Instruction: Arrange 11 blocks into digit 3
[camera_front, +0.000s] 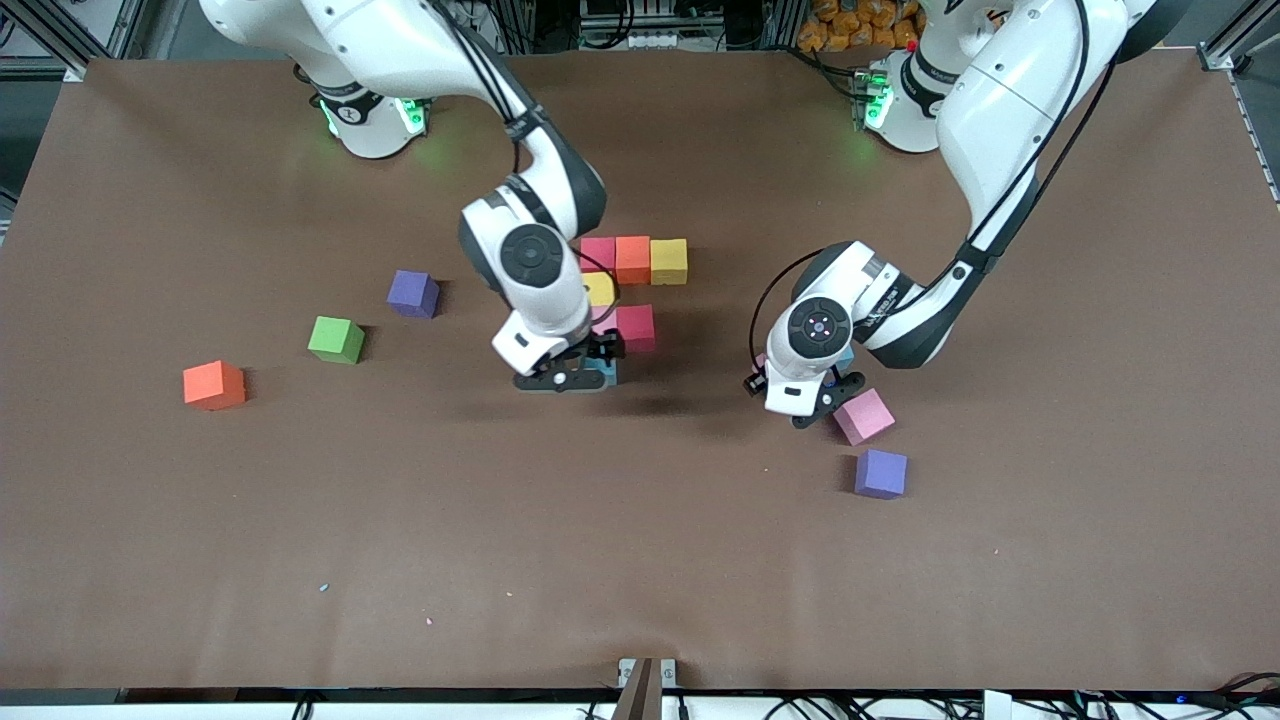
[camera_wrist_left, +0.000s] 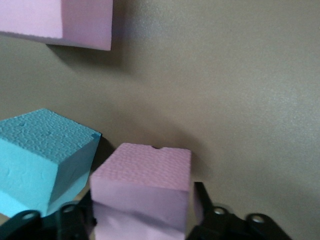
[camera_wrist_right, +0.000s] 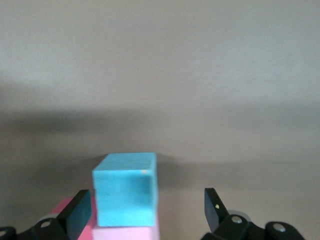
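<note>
A cluster of blocks lies mid-table: a row of deep pink, orange and yellow, then another yellow and a deep pink. My right gripper stands open above a light blue block at the cluster's nearer end, which butts against a pink block. My left gripper is low over the table. Its fingers stand close on both sides of a pink block, with a thin gap on one side. Beside it lie a light blue block and another pink block.
Loose toward the right arm's end are a green block, a red-orange block and a purple cube. A second purple cube sits nearer the front camera than the left gripper. The brown table spreads wide below.
</note>
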